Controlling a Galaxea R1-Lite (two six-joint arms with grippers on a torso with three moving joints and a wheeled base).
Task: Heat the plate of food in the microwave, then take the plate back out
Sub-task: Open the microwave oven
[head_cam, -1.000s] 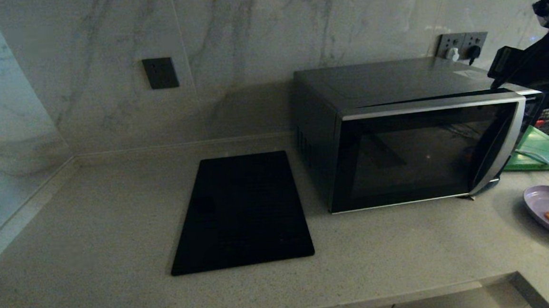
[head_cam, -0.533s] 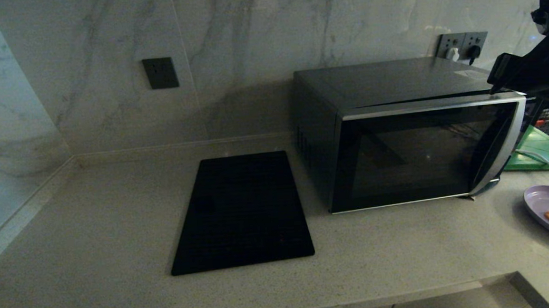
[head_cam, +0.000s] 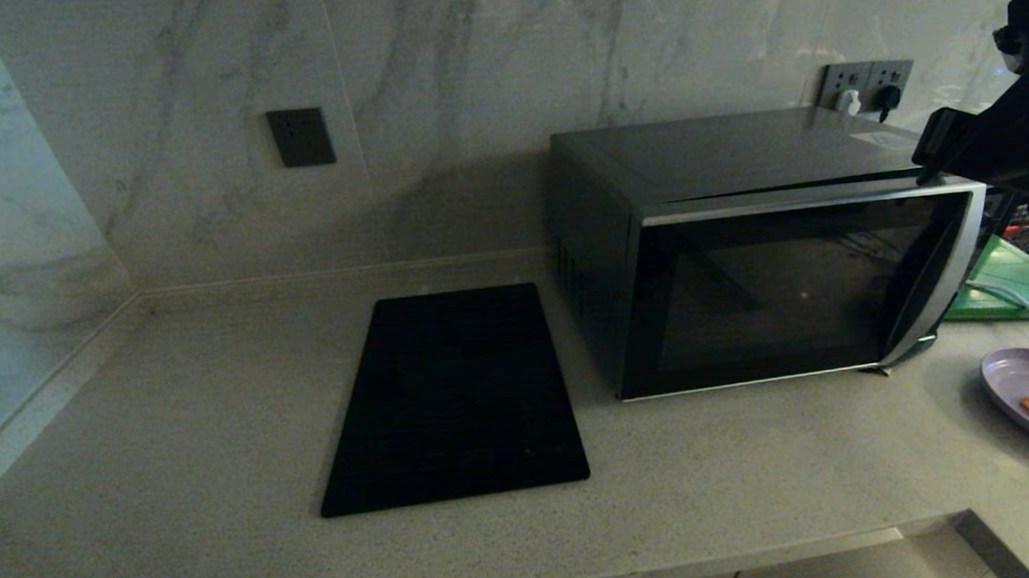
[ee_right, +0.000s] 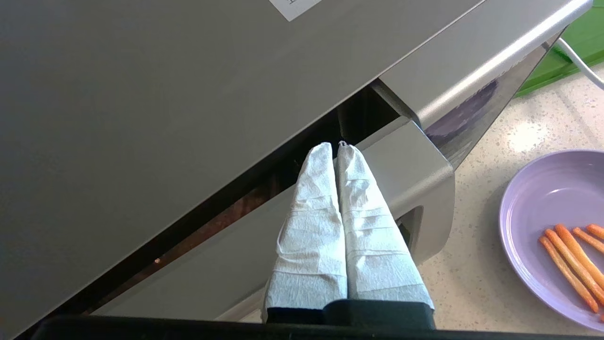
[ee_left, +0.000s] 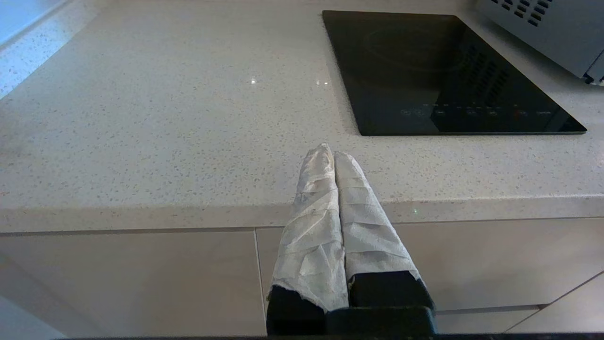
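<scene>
Right wrist view shows the right pincer point(ee_right: 337, 146), fingers pressed together, tucked into the gap above the boxy grey-silver microwave point(head_cam: 744, 248)'s black glass door. It should pull outward evenly, keeping clear of the lavender plate of orange food sticks point(ee_right: 557, 236) on the speckled counter point(head_cam: 175, 435).

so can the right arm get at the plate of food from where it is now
Probably yes. The right gripper, fingers shut, sits at the top edge of the microwave door, and the plate of food lies uncovered on the counter just beside it, nothing between.

A flat black cooktop panel point(head_cam: 452, 398) is set into the speckled tabletop point(head_cam: 176, 453). A dark wall socket point(head_cam: 301, 137) is mounted on the marble wall, and a green board point(head_cam: 1023, 280) is seen at the far right.
</scene>
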